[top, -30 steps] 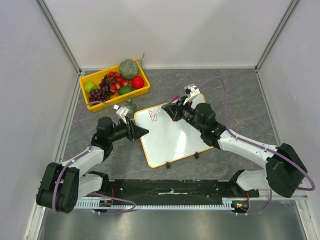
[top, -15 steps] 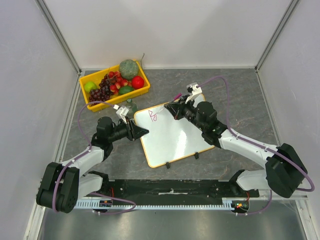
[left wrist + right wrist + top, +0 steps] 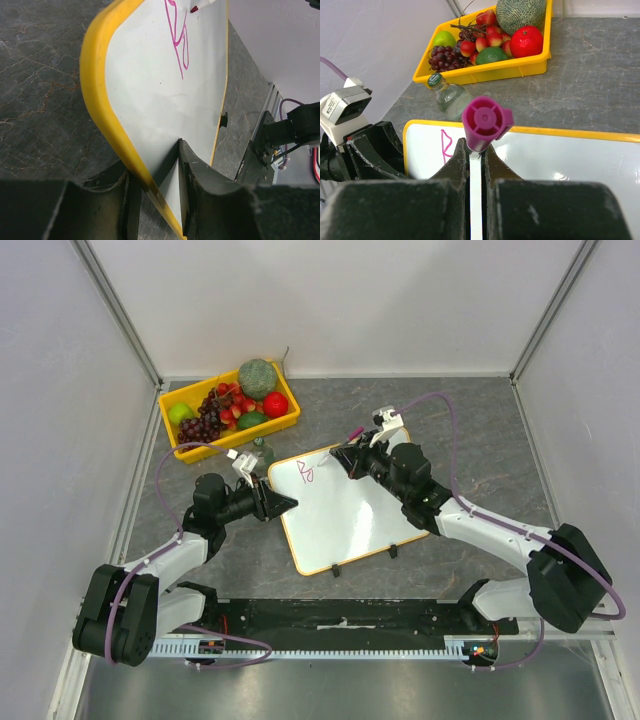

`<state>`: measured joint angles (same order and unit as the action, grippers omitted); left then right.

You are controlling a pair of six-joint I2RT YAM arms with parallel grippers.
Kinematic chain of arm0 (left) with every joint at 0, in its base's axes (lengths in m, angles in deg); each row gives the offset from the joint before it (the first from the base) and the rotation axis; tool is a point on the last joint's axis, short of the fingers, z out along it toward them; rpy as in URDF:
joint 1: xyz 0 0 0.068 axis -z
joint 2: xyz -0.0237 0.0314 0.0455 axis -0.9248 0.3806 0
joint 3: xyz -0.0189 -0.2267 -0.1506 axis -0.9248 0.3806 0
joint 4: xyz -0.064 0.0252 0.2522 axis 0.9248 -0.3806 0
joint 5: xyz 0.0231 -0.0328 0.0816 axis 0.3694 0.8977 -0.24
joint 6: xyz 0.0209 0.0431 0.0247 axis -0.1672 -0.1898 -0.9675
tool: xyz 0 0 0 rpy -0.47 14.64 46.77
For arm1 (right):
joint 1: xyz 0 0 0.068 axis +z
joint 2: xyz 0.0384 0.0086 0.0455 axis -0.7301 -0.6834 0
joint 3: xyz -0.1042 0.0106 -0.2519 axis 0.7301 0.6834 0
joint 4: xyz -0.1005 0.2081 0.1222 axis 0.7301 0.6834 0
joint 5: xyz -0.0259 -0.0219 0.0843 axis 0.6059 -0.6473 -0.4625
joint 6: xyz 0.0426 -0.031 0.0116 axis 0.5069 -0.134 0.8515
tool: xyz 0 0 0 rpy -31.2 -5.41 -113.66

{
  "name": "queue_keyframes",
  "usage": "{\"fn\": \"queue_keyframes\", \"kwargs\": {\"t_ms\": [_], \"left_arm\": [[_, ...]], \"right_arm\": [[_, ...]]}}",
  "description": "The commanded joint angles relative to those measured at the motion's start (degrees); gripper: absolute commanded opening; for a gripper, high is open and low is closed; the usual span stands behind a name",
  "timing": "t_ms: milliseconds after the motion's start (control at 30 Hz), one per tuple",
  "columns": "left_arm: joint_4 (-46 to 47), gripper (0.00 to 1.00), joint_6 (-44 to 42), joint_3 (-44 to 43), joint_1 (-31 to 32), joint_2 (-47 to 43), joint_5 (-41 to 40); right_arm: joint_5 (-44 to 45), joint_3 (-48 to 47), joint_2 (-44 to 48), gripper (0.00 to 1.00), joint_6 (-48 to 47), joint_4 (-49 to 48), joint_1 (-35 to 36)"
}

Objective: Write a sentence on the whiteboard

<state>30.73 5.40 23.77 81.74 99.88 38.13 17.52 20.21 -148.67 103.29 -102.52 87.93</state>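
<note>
Right tool [image 3: 346,454] farther; fruit [image 3: 225,405] in tray [image 3: 240,436]

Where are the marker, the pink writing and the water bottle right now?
marker [image 3: 485,120], right wrist view, on its magenta end cap.
pink writing [image 3: 178,42], left wrist view, on the long downstroke.
water bottle [image 3: 450,97], right wrist view, on its clear body below the green cap.

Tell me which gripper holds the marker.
The right gripper, shut on the magenta-capped marker; the left gripper instead clamps the whiteboard's yellow edge.
</note>
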Motion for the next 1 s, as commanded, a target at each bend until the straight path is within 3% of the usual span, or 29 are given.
{"fn": "queue_keyframes", "kwargs": {"t_ms": [0, 500, 967], "left_arm": [[-1.5, 0.02, -4.3, -0.1, 0.6, 1.0, 0.0], [-1.5, 0.02, -4.3, -0.1, 0.6, 1.1, -0.1], [-1.5, 0.02, -4.4, -0.1, 0.6, 1.2, -0.1]], "right_arm": [[1.7, -0.4, -1.0, 0.0, -0.7, -0.9, -0.1], [-2.6, 0.9, -1.7, 0.0, -0.6, -0.4, -0.2], [0.4, 4.2, 1.5, 0.0, -1.3, 1.1, -0.2]]}}
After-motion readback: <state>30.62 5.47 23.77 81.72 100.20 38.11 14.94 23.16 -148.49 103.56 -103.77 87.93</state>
